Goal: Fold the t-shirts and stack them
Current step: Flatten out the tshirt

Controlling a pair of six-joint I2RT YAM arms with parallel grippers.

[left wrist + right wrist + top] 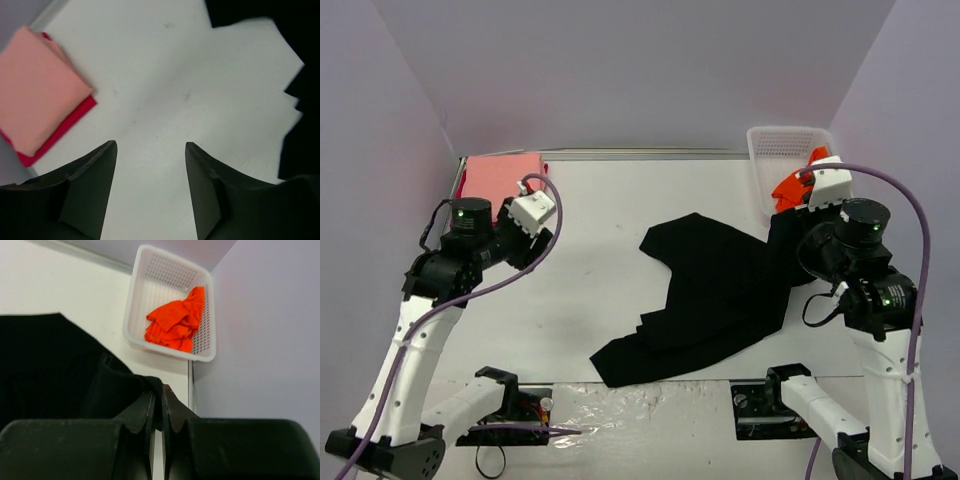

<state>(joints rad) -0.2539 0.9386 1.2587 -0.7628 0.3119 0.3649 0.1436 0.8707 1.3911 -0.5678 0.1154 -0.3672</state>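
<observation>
Pinching the black shirt (710, 290) edge, R gripper (157, 400) sits at table (600, 200) right side. L gripper (150, 145), jaws spread, hangs nr pink shirt (35, 85) stacked on red shirt (70, 122); orange shirt (175, 320) in basket (165, 265).

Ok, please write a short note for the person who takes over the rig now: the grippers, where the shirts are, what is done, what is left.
Left gripper: open, empty, above bare table beside the folded stack.
Right gripper: shut on an edge of the black shirt, which lies crumpled on the right half.
Done: salmon-pink shirt folded, lying on the folded red shirt, far left corner.
Left: fold and stack the black shirt, then the orange shirt, which lies unfolded in the white basket, far right corner.
</observation>
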